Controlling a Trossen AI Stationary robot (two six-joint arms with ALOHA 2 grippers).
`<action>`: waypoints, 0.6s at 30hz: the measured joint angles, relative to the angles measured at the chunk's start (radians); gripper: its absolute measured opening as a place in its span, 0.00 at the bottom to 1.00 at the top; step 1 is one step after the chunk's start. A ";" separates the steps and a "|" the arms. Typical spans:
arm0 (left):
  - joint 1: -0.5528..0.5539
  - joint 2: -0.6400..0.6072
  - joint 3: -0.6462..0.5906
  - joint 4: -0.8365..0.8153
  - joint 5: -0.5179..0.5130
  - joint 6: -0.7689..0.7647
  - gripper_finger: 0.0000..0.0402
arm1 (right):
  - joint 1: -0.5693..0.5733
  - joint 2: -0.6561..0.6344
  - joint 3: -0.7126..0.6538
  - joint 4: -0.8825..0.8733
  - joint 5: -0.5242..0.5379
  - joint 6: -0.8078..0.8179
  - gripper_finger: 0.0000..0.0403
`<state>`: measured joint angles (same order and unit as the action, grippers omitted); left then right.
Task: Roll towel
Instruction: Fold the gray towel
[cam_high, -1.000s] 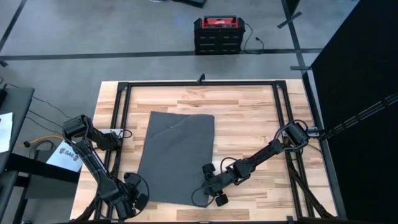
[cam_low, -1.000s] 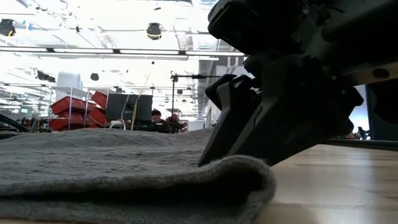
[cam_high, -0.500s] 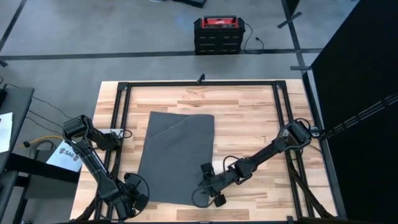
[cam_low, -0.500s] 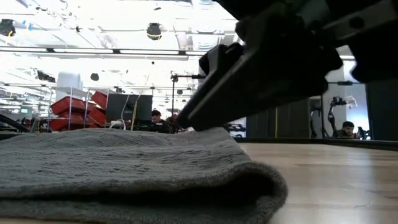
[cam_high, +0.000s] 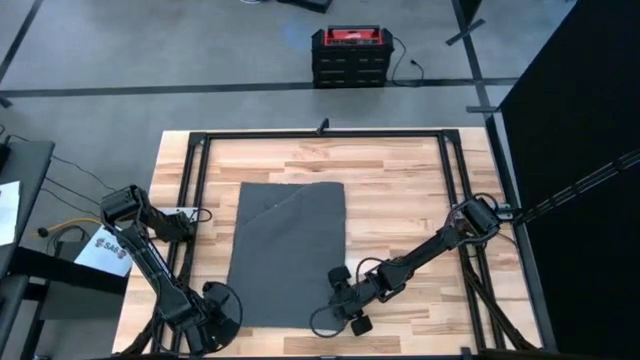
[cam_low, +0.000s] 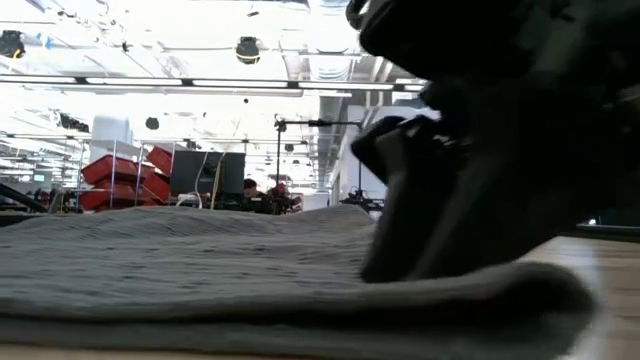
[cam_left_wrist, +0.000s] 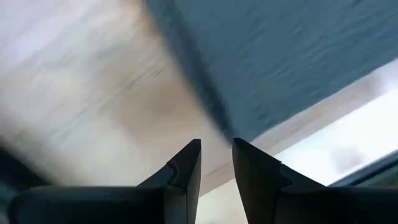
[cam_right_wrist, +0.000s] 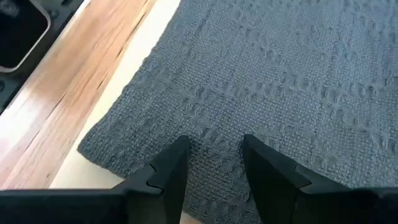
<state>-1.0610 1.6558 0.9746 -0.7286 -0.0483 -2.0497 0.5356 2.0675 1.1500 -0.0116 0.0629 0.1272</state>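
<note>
The dark grey towel lies spread on the wooden table, with a slanting fold line across its far left part. My right gripper is at the towel's near right corner, fingers apart and on the cloth. In the low view it rises as a dark mass from the towel's right end. My left gripper stays just off the towel's near left corner, its fingers a little apart over bare wood, with the towel's edge ahead of them. My right gripper has its two open fingertips set down on the towel's top face, close to the near right corner. It comes slanting down from the table's right side. The cloth puckers slightly between the tips. The towel lies on the table.
Black frame rails run round the table. Bare wood lies right of the towel and beyond it. A red and black box stands on the floor past the far edge. People sit in the room behind.
My right gripper has gone a little toward the table's right edge, its fingers staying on the cloth. The towel's near right corner has slid that way with it, and so has the near left corner. The far part has stayed in place.
</note>
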 joint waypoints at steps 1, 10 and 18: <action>0.007 0.000 0.006 0.003 -0.022 0.023 0.19 | 0.005 -0.007 0.000 -0.019 0.000 0.007 0.35; 0.071 -0.001 0.043 -0.158 -0.195 0.119 0.19 | 0.085 -0.142 -0.007 -0.419 -0.019 0.152 0.35; 0.254 -0.002 0.043 -0.249 -0.370 0.352 0.19 | 0.127 -0.301 -0.010 -0.613 0.085 0.213 0.35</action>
<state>-0.8071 1.6543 1.0180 -0.9779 -0.4187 -1.6973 0.6623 1.7665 1.1397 -0.6244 0.1479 0.3398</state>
